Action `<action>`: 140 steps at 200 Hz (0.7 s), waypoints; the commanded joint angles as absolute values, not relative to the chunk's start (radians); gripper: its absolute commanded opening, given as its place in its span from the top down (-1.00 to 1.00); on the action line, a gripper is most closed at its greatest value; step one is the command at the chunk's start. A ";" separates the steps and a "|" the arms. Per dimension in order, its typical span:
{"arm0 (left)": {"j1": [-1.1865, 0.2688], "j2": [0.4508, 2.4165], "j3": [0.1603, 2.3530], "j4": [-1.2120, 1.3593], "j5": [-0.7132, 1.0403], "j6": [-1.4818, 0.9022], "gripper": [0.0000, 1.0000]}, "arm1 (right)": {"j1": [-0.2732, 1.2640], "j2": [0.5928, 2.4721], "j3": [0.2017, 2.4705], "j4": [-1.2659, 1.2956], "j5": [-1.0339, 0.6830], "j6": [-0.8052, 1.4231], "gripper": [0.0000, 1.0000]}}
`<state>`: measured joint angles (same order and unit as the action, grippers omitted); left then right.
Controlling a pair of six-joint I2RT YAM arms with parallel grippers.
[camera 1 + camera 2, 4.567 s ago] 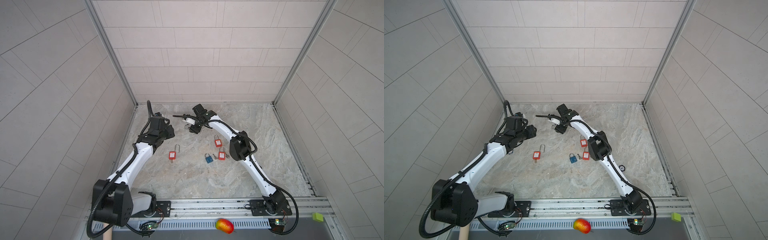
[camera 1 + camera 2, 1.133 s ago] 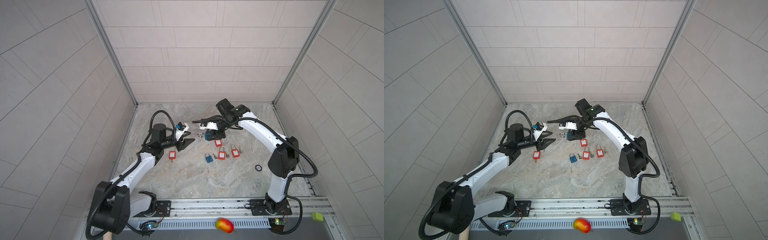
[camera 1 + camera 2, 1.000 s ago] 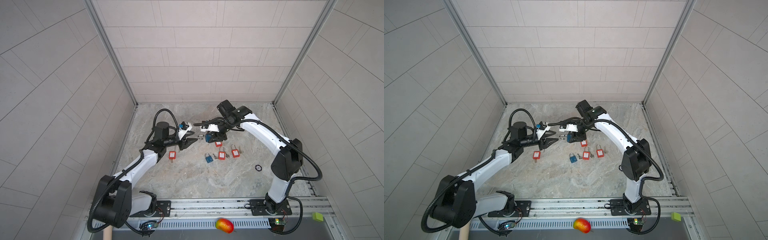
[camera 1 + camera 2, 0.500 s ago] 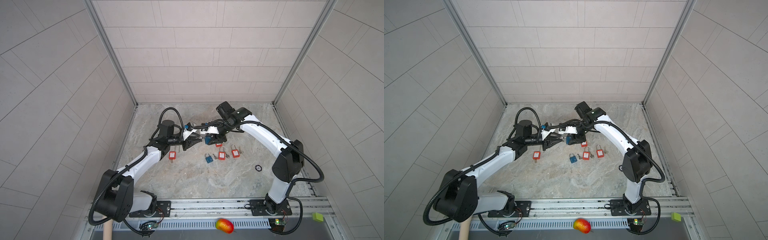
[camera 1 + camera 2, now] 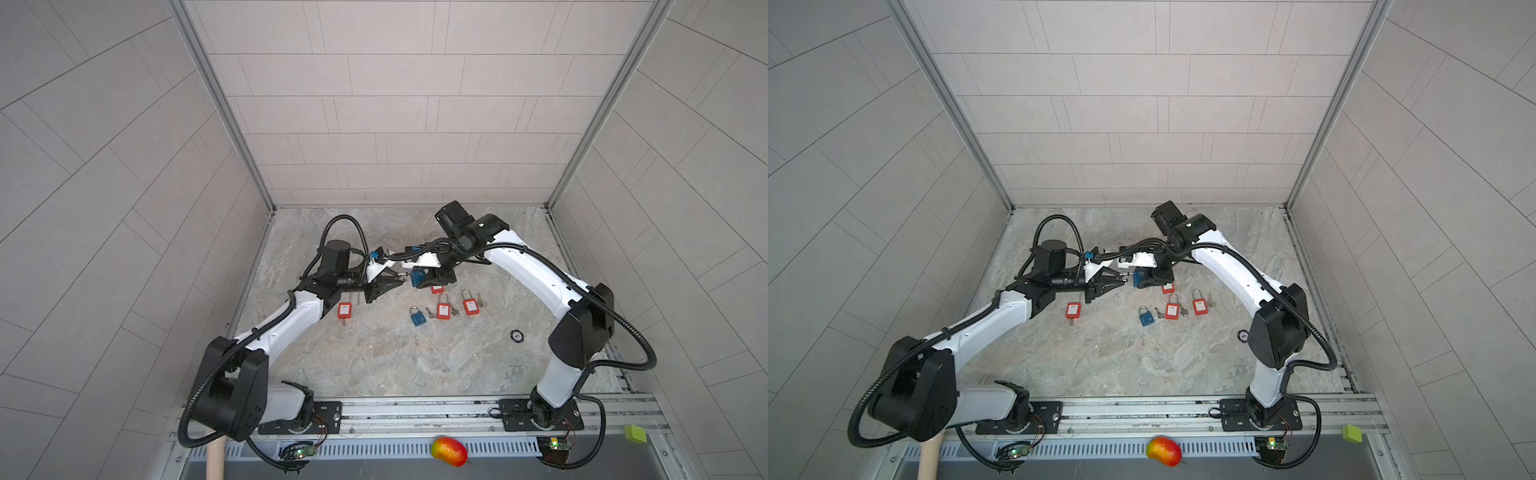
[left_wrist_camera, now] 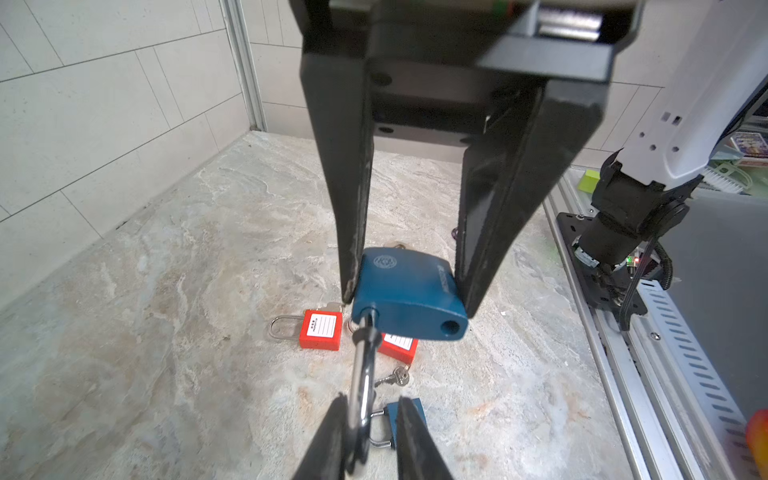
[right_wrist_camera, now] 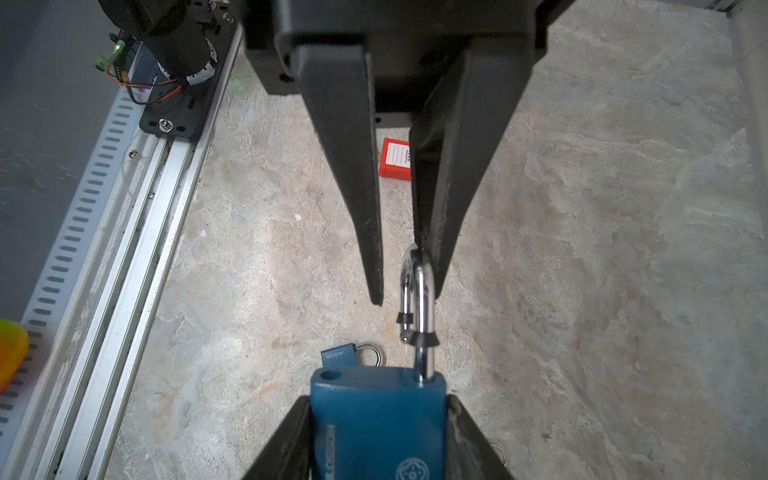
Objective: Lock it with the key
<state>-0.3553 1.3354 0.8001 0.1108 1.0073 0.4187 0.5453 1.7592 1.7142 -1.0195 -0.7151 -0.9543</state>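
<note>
Marbled grey-beige stone bench (image 5: pixel 374 357), boxed in on three sides by pale tiled walls. Along the front edge, an aluminium rail (image 5: pixel 415 409) carrying both arm bases; outside it, a slotted grey trough with a red-and-yellow mango-like fruit (image 5: pixel 449 451) and a small green block (image 5: pixel 634 433). Lying on the stone near the middle: a lone red padlock (image 5: pixel 344 310) on the left, a small blue padlock (image 5: pixel 417 316), three more red padlocks (image 5: pixel 444 309) beside it, small keys (image 5: pixel 455 312) among them, a black ring (image 5: pixel 517 335) further right. White labels with printed lines on the red bodies, too small to read. On the large blue padlock (image 6: pixel 405 291), a round embossed emblem on the face and raised lettering down one edge, apparently "BLOSSOM" in the right wrist view. Held in the air between the two arms, above the red padlocks and clear of the stone; deep glossy blue body with rounded corners, steel shackle (image 7: pixel 424 291) open, one leg seated in the body, the free end turned aside from its empty hole. Clamped on the two narrow sides of the body: right gripper (image 6: pixel 409 302). Narrowly apart around the bend of the shackle: left gripper (image 7: pixel 405 296), one finger touching the steel, the opposite one just clear. Keyhole end hidden; key in it or not, cannot tell.
</note>
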 commanded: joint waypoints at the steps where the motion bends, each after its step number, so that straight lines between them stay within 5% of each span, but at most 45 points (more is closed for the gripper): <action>1: -0.367 1.344 0.830 0.121 1.043 0.425 0.61 | 0.555 1.716 1.720 -1.046 -0.728 -0.993 0.55; 57: -0.379 1.353 0.829 0.121 1.063 0.406 0.98 | 0.556 1.700 1.722 -1.050 -0.715 -1.006 0.52; 104: -0.413 1.358 0.831 0.203 1.076 0.338 1.00 | 0.559 1.673 1.696 -1.062 -0.657 -1.012 -0.03; 140: -0.439 1.349 0.804 0.343 1.063 0.266 1.00 | 0.544 1.615 1.665 -1.088 -0.599 -1.017 -0.15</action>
